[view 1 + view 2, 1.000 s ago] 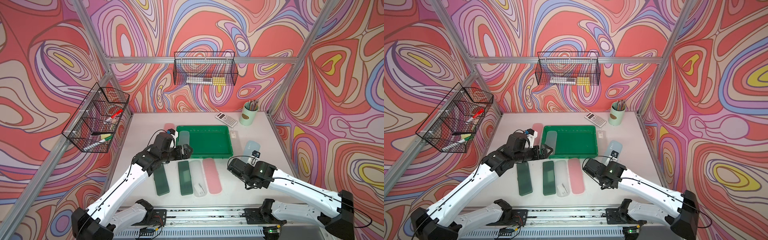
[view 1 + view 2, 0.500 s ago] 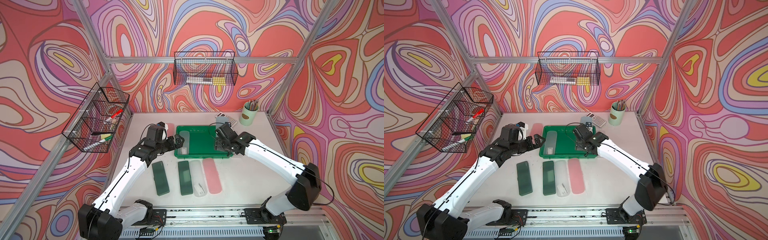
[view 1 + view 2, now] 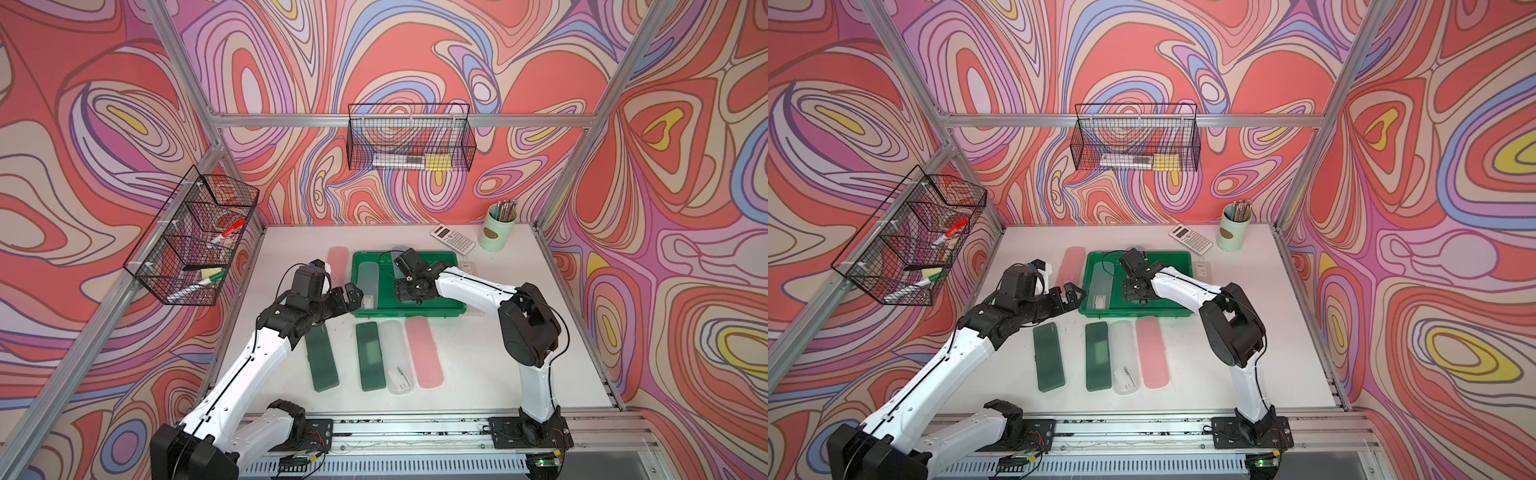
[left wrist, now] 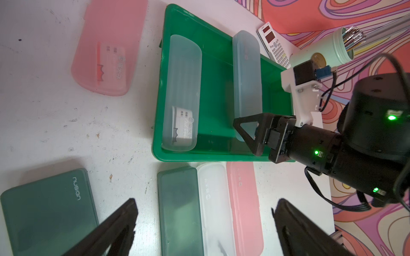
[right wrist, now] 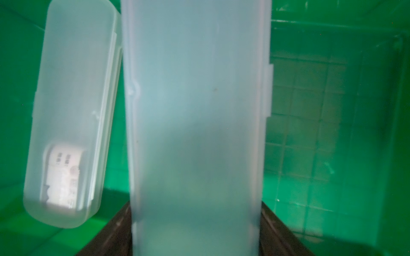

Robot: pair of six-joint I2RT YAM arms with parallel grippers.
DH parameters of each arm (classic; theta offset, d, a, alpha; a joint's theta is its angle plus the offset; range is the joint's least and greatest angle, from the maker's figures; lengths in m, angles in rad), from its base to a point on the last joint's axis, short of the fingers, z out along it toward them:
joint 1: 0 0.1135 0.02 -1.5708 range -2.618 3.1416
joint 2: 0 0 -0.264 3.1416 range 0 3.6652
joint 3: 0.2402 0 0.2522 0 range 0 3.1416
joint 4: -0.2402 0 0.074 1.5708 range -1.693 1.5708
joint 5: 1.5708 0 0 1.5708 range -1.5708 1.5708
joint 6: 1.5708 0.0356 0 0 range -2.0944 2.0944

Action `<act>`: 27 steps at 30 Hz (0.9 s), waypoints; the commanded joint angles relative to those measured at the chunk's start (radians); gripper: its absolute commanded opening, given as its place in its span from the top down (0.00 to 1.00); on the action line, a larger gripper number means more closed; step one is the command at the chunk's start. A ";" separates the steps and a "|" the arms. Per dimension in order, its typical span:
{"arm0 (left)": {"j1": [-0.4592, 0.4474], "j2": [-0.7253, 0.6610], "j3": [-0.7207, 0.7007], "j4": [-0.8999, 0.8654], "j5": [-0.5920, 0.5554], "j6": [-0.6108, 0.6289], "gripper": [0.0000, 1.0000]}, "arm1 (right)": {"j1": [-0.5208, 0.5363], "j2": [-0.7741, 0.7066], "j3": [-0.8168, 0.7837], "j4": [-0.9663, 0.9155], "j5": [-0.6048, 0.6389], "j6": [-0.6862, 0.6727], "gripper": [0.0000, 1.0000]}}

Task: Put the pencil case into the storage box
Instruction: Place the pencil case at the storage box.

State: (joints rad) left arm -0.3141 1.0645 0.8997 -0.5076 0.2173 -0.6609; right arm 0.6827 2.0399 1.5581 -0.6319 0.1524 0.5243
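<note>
While the right tool (image 5: 197, 230) clamps the pencil case (image 5: 195, 99) inside the storage box (image 5: 332, 88) — left tool (image 3: 347, 296) gapes beside it

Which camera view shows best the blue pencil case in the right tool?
The left wrist view: the blue pencil case shows nearly whole over the green box. The right wrist view crops it, close and blurred. In both top views the right arm hides most of it.

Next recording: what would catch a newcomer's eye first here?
The swirling pink-and-purple walls all round. Mid-table, the bright-green storage box, where the right gripper holds a pale-blue pencil case beside a frosted case already inside. A row of four cases lies in front of it.
</note>
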 commanded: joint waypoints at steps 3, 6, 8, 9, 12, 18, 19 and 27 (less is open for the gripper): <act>0.018 0.041 0.031 0.024 -0.014 0.037 0.01 | 0.044 0.016 0.013 0.038 0.026 0.075 0.36; 0.026 0.064 0.033 0.047 0.004 0.032 0.01 | 0.064 0.041 0.020 0.020 0.035 0.124 0.36; 0.027 0.076 0.032 0.062 0.007 0.026 0.01 | 0.075 0.054 0.023 0.006 0.050 0.163 0.36; 0.029 0.081 0.031 0.068 0.008 0.023 0.01 | 0.079 0.054 0.021 0.001 0.059 0.179 0.36; 0.032 0.094 0.031 0.088 0.017 0.017 0.01 | 0.090 0.051 0.013 0.000 0.069 0.216 0.36; 0.035 0.126 0.049 0.109 0.046 0.018 0.01 | 0.112 0.079 0.029 -0.011 0.068 0.237 0.33; 0.035 0.133 0.054 0.108 0.051 0.021 0.01 | 0.115 0.086 0.034 -0.008 0.062 0.235 0.32; 0.051 0.162 0.071 0.086 0.063 0.045 0.01 | 0.118 0.106 0.079 0.029 0.031 0.214 0.13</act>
State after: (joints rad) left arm -0.2794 1.2205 0.9463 -0.4229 0.2668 -0.6388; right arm 0.7937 2.1262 1.6138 -0.6281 0.1978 0.7284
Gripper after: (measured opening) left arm 0.993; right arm 0.857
